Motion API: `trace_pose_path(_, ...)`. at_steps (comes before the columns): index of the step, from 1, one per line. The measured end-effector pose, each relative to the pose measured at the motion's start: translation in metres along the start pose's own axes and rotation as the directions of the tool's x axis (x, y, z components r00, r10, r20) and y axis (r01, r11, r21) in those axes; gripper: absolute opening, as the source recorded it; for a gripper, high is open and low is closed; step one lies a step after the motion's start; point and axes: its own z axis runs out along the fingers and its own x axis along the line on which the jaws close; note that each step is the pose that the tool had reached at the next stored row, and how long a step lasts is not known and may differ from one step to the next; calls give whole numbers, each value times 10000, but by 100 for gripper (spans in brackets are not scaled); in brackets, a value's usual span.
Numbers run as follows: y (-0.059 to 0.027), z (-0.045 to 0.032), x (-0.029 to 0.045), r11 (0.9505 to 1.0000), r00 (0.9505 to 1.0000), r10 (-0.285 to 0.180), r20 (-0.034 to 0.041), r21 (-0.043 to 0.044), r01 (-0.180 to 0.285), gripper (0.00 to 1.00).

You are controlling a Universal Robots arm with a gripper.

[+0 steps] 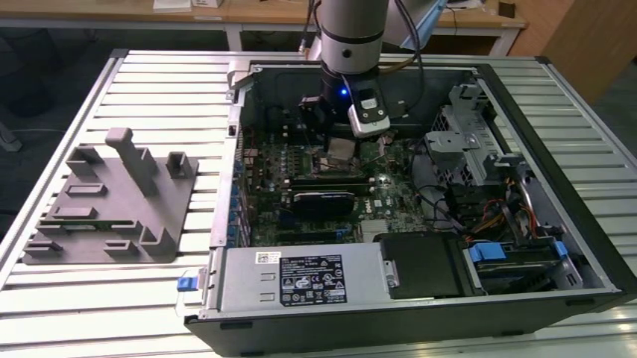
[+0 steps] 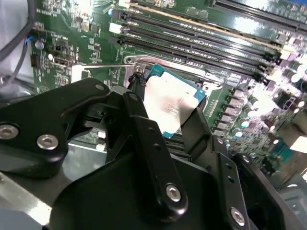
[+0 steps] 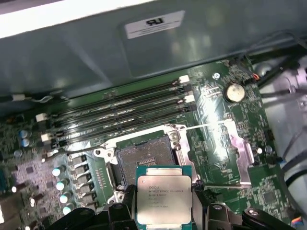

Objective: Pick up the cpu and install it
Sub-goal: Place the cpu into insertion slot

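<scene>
Your pincer (image 3: 164,203) is clamped on two opposite edges of the cpu (image 3: 164,189). It holds the chip flat, metal top up, over the near edge of the open socket (image 3: 144,155) inside the case (image 1: 418,324). Square the chip with the socket frame, centre it and keep it level. Lower it straight without sliding, since the contacts look fragile.

Silvery square cpu (image 3: 164,196), green-rimmed, held level

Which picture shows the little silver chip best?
The first wrist view: the cpu shows its whole metal top, held in the gripper. The second wrist view shows it tilted and partly hidden; the exterior view, a small grey patch.
</scene>
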Motion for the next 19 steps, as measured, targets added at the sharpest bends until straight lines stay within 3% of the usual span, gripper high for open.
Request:
trace_pose_path(4,0,0,0,9983,9983,591,21,23,-591,54)
trace_pose_path(8,0,1,0,9922,9922,1243,45,47,-1243,54)
trace_pose_path(16,0,3,0,9708,9708,2398,93,87,-2399,54)
trace_pose_path(19,0,3,0,9594,9595,2816,111,99,-2817,54)
